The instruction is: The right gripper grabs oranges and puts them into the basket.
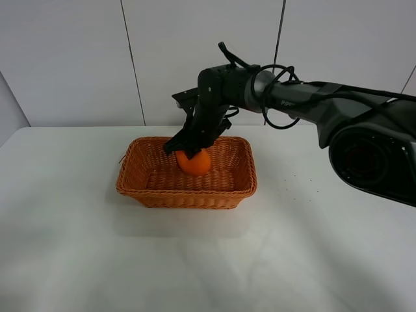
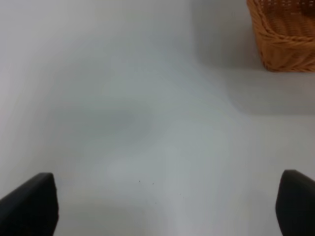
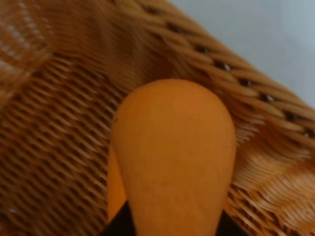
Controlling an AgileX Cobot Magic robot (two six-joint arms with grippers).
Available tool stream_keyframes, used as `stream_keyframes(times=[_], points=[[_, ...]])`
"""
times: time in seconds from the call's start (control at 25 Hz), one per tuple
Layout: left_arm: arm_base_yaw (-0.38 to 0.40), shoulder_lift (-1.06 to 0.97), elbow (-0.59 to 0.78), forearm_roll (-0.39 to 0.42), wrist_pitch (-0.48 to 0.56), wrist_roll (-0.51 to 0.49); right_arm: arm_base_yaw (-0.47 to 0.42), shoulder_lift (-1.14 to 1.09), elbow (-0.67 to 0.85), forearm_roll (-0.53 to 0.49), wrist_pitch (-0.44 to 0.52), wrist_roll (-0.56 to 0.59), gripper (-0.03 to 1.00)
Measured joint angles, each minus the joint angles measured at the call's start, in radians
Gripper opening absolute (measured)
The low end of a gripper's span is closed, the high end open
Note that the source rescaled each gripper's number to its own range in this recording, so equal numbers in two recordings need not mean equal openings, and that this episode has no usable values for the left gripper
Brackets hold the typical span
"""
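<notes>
White table point(image 1: 78, 247); wicker basket point(image 1: 156, 194) resting on it, mid-table.

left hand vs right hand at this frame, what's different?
The right hand is shut on the orange; the left hand is open and empty. The right hand reaches down into the basket; the left hand sits over the table, outside the basket. Both are black.
</notes>
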Motion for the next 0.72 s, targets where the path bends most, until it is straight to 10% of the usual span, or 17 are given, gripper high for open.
stream_keyframes(times=[0.12,0.36,0.72], points=[[0.000,0.000,0.000,0.000,0.000,0.000,0.000,0.007,0.000,0.001,0.005,0.000,0.09],[0.000,0.000,0.000,0.000,0.000,0.000,0.000,0.006,0.000,0.001,0.063,-0.001,0.89],[0.000,0.000,0.000,0.000,0.000,0.000,0.000,-0.036,-0.192,-0.028,0.280,-0.004,1.00]])
